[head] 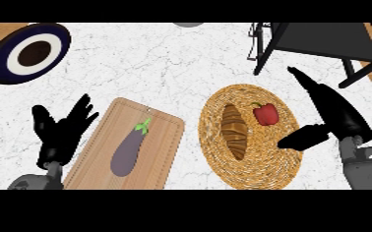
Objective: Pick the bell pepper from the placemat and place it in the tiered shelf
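At the far left of the white marbled bench [181,69] sits one round plate [33,52], dark blue at the rim, white inside, with a brown centre, partly cut by the view's edge. Below it the left hand [62,130] shows near the lower left, its fingers [81,109] spread and straight, holding nothing, just beside the left edge of a single wooden cutting board [156,128]. One purple eggplant [129,149] with a green stem lies lengthwise on that board. At the top edge, near the middle, a small grey rounded thing [188,24] peeks in, too cut off to name. Right of the board is one round woven placemat [251,164], and two things rest on it: a brown croissant [234,128] towards its left, and the red bell pepper [266,113] just beside it towards the upper right, green stem upward. The right hand [338,115] hovers over the placemat's right rim, its fingers stretched straight out and its thumb [301,137] pointing in over the mat, near the pepper but apart from it and gripping nothing. Above that hand, in the upper right corner, stands the dark-framed tiered shelf [320,39], its one visible tier grey.
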You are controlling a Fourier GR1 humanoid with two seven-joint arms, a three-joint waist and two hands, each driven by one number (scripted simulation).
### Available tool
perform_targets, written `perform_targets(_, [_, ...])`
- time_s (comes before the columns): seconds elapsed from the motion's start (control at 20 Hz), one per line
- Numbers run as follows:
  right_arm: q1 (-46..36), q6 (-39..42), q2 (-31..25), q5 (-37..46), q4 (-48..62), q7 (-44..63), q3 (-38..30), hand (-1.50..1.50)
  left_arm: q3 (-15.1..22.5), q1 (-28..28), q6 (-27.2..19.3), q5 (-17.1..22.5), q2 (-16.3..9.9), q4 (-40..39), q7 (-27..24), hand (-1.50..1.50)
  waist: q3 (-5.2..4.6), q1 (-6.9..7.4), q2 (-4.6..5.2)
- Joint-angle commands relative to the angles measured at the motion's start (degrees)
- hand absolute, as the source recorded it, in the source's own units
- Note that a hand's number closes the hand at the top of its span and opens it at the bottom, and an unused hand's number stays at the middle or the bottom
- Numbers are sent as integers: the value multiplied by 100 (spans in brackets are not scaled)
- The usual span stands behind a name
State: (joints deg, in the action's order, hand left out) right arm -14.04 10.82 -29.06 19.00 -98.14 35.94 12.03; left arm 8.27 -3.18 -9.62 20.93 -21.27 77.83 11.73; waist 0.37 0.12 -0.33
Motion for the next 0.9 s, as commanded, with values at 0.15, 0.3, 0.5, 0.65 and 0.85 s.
perform_targets(0.15, [348,-165,430,697,85,-175,35,-150,-157,226,103,-230,80,20,236,0,-36,-8,30])
perform_targets(0.3, [313,137,436,632,-56,-96,-149,-150,-143,362,162,-312,270,118,151,0,-37,-4,27])
perform_targets(0.5, [-69,-122,870,1216,537,5,103,-150,-267,121,297,-388,196,-109,317,0,-37,7,34])
perform_targets(0.65, [-6,-456,862,1515,1200,-571,-2,-150,-107,21,17,-534,527,57,464,0,-35,15,39])
perform_targets(0.85, [-21,-430,1148,1910,1048,-221,107,-150,-471,18,451,-533,435,-432,45,0,-38,-6,35])
